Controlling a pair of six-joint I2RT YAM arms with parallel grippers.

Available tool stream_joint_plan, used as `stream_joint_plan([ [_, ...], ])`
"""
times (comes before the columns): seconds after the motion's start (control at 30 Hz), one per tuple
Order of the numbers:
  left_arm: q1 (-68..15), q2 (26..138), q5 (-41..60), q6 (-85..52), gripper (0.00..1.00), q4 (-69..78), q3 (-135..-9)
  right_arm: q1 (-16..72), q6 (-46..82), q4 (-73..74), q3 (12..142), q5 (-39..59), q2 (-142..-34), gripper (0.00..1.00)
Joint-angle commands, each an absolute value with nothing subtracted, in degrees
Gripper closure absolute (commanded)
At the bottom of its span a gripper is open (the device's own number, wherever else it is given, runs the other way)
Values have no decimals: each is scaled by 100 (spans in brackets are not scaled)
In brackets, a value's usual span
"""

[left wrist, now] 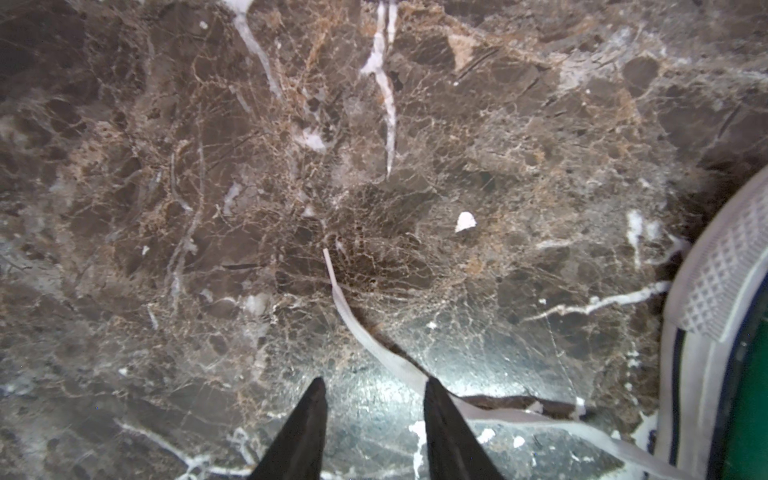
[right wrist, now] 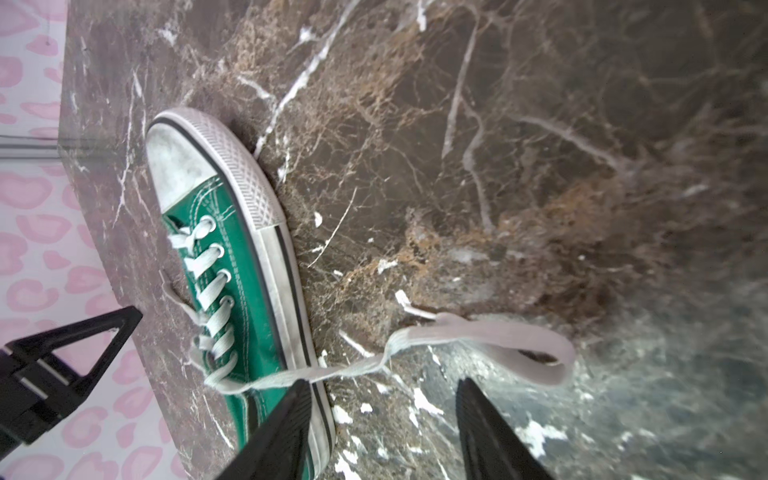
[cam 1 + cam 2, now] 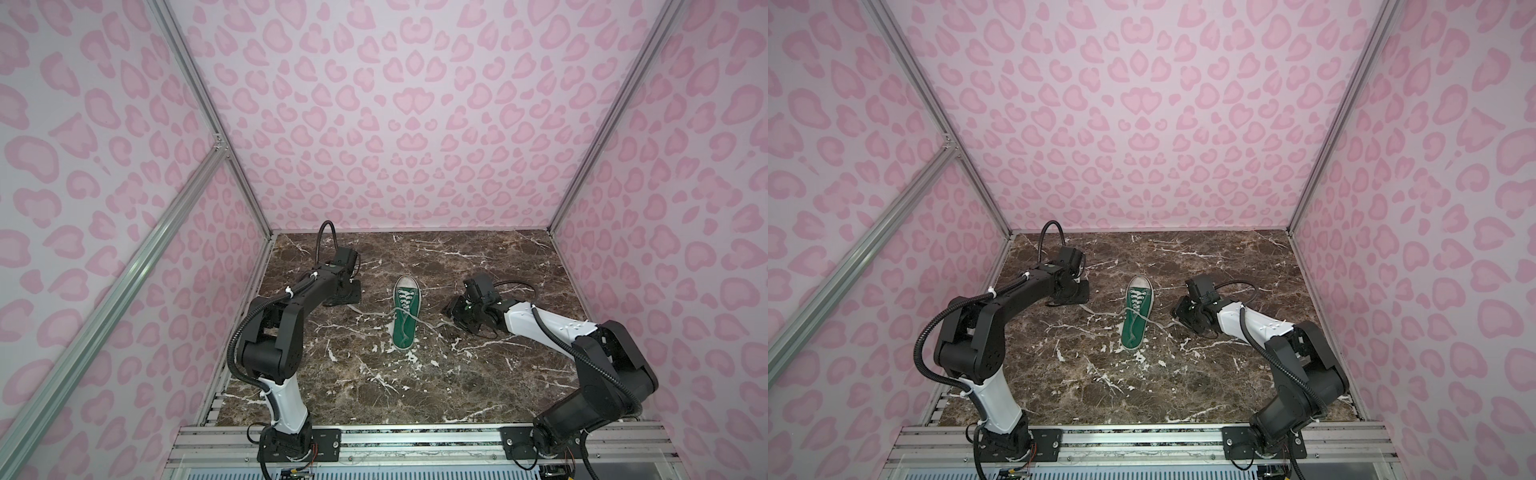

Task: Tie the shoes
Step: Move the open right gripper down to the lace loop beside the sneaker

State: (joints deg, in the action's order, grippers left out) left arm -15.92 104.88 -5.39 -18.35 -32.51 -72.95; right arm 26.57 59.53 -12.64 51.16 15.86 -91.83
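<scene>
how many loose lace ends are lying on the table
2. The left lace tail lies on the marble table beside the green sneaker, by the left fingers; the right lace tail lies folded back, by the right fingers.

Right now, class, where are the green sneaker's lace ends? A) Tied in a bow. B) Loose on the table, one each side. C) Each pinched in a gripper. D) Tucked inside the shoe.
B: the left lace lies flat on the table beyond the open left gripper; the right lace loops on it beyond the open right gripper.
</scene>
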Motion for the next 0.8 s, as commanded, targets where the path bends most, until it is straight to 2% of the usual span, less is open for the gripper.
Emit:
stream_joint_plan([
  [0.0,-1591,10452,-561,-1846,59,-3220,-7278,2673,5973,-1438,5208,1464,-9328,41],
  [0.5,-1587,10371,-580,-1835,58,-3238,-7198,2548,5120,-2655,5455,437,-9291,41],
  [0.77,-1586,10363,-562,-1866,58,-3223,-7181,2549,4698,-2997,5513,343,-9254,55],
])
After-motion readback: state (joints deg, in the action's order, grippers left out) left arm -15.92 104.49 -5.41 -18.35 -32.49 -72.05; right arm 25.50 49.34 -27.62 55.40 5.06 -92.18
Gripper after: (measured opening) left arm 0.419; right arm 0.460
